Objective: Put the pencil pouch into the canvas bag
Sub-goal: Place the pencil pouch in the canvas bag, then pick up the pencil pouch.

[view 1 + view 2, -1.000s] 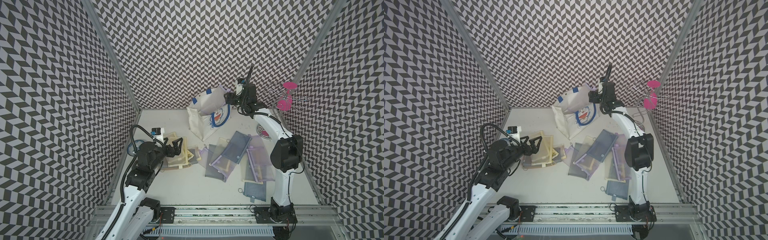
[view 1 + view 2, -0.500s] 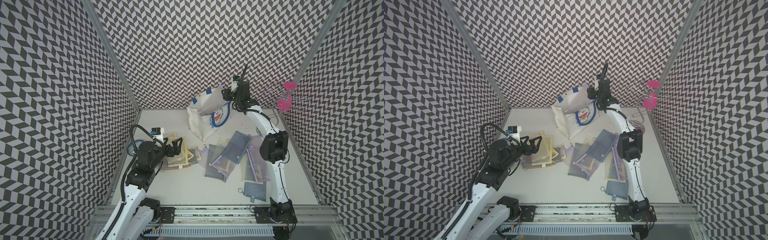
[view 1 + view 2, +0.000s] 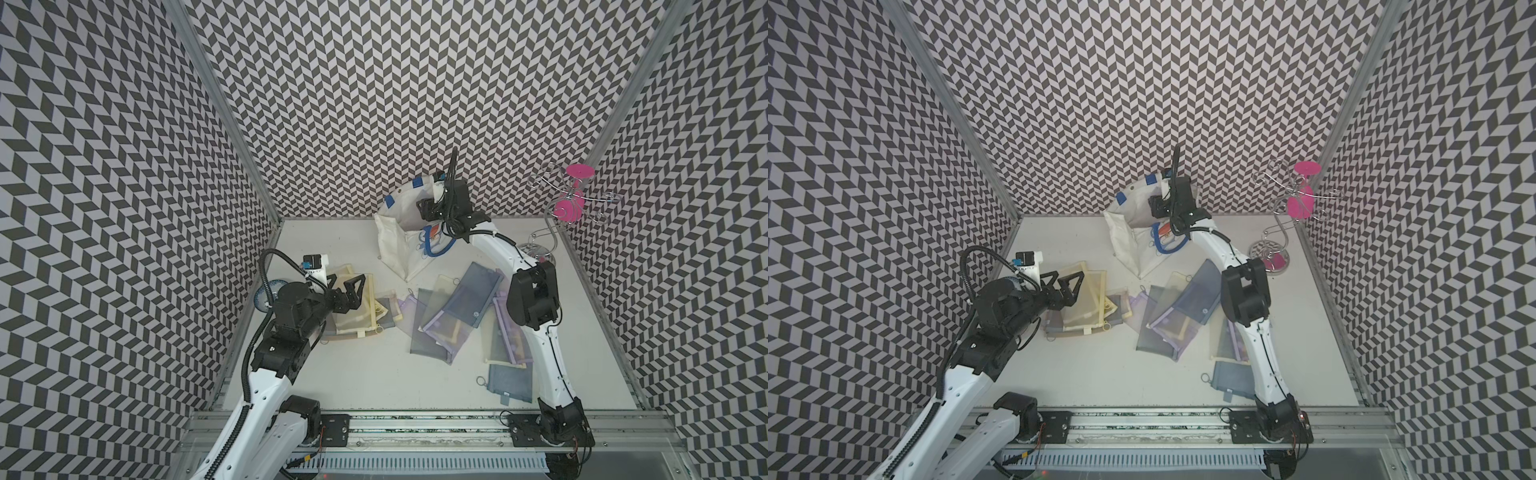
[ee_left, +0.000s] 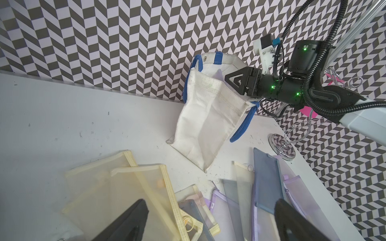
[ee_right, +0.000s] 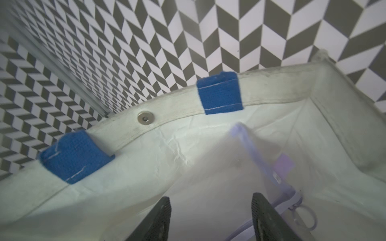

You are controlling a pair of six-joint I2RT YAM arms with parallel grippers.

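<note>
While the right tool [image 5: 211, 210], beside the canvas bag [image 3: 395, 245] a second ago, now hangs inside its mouth with jaws apart and empty, a lilac pencil pouch [image 5: 269, 164] lies in the bag just beside one finger. The left tool [image 3: 1067, 280], unmoved, gapes wide above yellow pouches [image 4: 117, 183] on the tabletop [image 4: 62, 114].

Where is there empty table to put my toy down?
Bare table runs along the front, between the pouches and the rail. Another bare patch sits behind the yellow pouches, beside the bag. The middle is crowded with overlapping pouches.
</note>
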